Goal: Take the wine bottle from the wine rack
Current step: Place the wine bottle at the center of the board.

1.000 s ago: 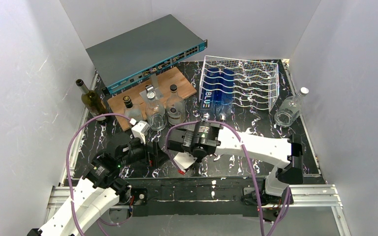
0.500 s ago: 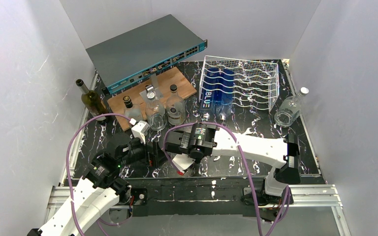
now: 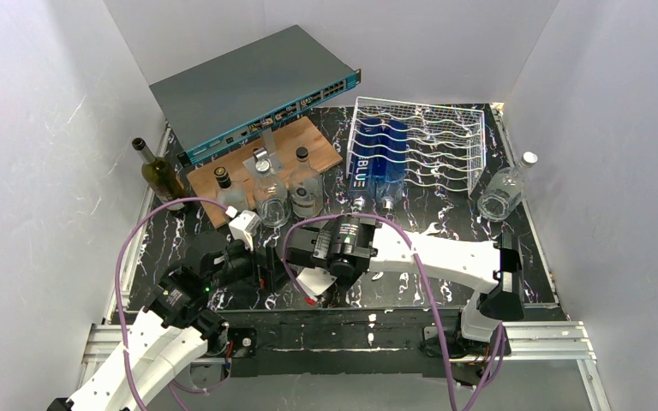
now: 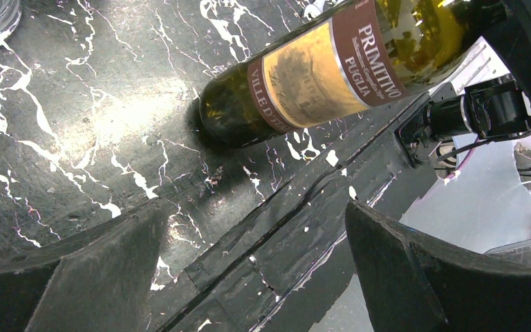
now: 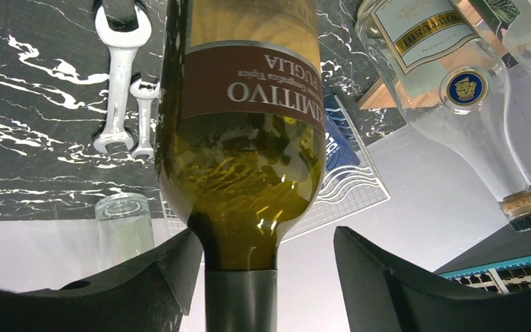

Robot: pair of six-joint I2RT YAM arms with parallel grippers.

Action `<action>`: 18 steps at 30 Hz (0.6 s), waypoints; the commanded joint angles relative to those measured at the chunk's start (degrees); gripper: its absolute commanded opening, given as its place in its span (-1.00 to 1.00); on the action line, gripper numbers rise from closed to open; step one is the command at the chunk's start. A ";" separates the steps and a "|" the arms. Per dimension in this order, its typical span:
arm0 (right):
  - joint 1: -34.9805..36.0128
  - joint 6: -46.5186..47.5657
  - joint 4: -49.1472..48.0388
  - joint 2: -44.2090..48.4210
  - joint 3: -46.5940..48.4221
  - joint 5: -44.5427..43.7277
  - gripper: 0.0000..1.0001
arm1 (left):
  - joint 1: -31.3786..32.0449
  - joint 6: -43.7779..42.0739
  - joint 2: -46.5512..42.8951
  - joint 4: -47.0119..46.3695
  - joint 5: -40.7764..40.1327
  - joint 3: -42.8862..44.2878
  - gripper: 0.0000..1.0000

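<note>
Release step: bottle (image 5: 242, 159) standing lower centre, off rack (image 3: 445, 145). Right gripper (image 5: 266, 256) jaws parted round neck, not gripping; left gripper (image 4: 252, 221) wide apart, empty. Next: back right arm off neck without tipping bottle.

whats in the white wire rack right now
Two blue bottles lie in the wine rack, in its left cradles, necks toward the arms. The cradles to their right hold nothing. Whatever is beneath the bottles is covered.
</note>
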State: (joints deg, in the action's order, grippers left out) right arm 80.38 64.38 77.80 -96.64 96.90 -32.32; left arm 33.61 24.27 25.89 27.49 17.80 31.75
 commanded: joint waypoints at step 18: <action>0.30 20.54 -3.97 0.14 5.11 -4.33 0.48 | 0.22 -1.52 -0.30 -0.78 1.38 -0.46 0.99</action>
State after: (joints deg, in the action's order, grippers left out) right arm 80.38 64.45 74.91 -96.60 99.09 -32.53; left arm 33.61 24.03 25.89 27.38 18.37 31.75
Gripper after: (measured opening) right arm 0.747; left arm 0.993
